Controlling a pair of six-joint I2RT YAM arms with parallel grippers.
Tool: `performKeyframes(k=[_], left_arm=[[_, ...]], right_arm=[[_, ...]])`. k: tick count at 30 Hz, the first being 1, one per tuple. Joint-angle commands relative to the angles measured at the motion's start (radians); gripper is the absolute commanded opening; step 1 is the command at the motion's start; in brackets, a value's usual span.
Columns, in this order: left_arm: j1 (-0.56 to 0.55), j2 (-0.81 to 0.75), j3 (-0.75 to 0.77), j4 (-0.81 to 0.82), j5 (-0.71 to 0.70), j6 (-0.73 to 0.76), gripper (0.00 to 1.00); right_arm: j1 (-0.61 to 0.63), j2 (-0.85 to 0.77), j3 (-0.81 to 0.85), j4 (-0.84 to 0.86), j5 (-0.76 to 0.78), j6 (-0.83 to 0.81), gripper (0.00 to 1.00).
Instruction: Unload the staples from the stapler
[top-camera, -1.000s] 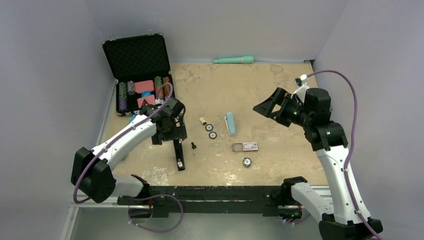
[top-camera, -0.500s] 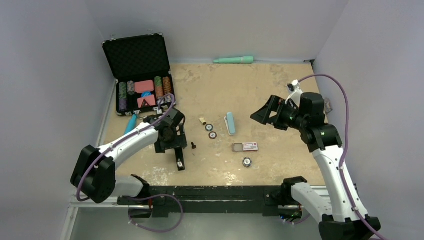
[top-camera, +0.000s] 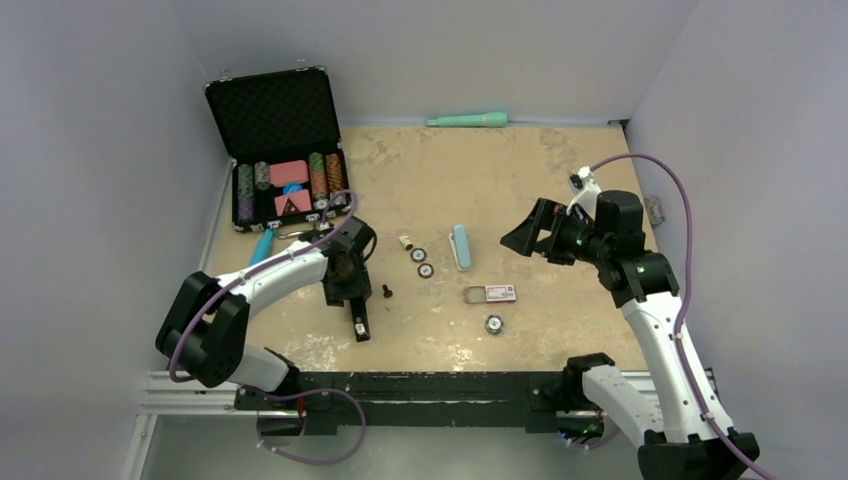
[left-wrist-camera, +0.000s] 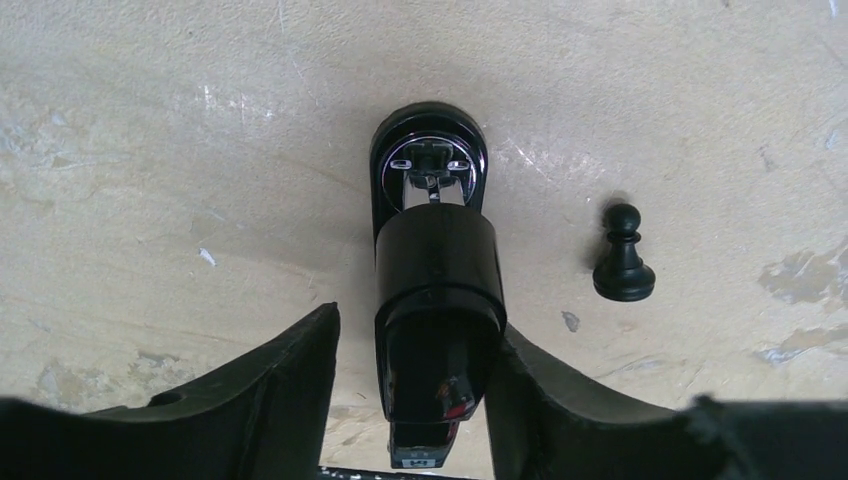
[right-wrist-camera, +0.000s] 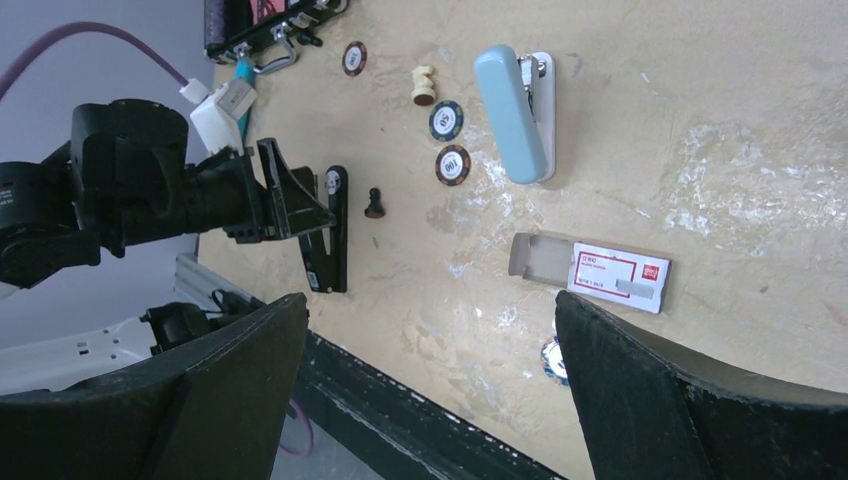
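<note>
A black stapler (top-camera: 358, 315) lies on the table near the front left, also shown in the right wrist view (right-wrist-camera: 328, 235). In the left wrist view the stapler (left-wrist-camera: 437, 270) runs between my fingers. My left gripper (top-camera: 350, 290) (left-wrist-camera: 415, 335) is open and straddles the stapler's rear end; the right finger (left-wrist-camera: 560, 400) sits close against it and a gap shows on the left side. My right gripper (top-camera: 522, 237) (right-wrist-camera: 428, 300) is wide open and empty, held above the table's right half. No loose staples show; any inside the stapler are hidden.
A black pawn (top-camera: 387, 292) (left-wrist-camera: 623, 265) lies on its side just right of the black stapler. A light-blue stapler (top-camera: 461, 245), a red-and-white staple box (top-camera: 492, 293), poker chips (top-camera: 421, 262) and a pale chess piece (top-camera: 406, 241) lie mid-table. An open chip case (top-camera: 285, 150) stands back left.
My left gripper has moved forward and down along the black stapler and now straddles it. My right gripper has dropped and shifted slightly left, still open.
</note>
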Motion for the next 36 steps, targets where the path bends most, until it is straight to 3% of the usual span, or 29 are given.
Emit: performKeyframes(k=[1,3,6,7,28,36], left_arm=[[-0.003,-0.006,-0.002,0.035,-0.011,-0.027,0.49],[-0.004,0.001,-0.002,0.041,-0.008,-0.029,0.36],[-0.003,0.022,0.013,0.021,-0.01,-0.033,0.05],[-0.004,0.025,0.017,0.013,-0.014,-0.037,0.0],[-0.004,-0.19,0.231,-0.188,0.062,0.101,0.0],[-0.003,-0.234,0.292,-0.167,0.213,0.162,0.0]], right_arm=[[0.002,0.011,0.014,0.017,-0.017,-0.052,0.99],[0.003,0.011,0.011,0.016,-0.018,-0.053,0.99],[0.003,0.012,0.008,0.014,-0.021,-0.055,0.99],[0.003,0.012,0.007,0.013,-0.022,-0.055,0.99],[0.003,-0.039,-0.064,0.12,-0.148,-0.015,0.99],[0.003,-0.102,-0.247,0.387,-0.438,0.086,0.96]])
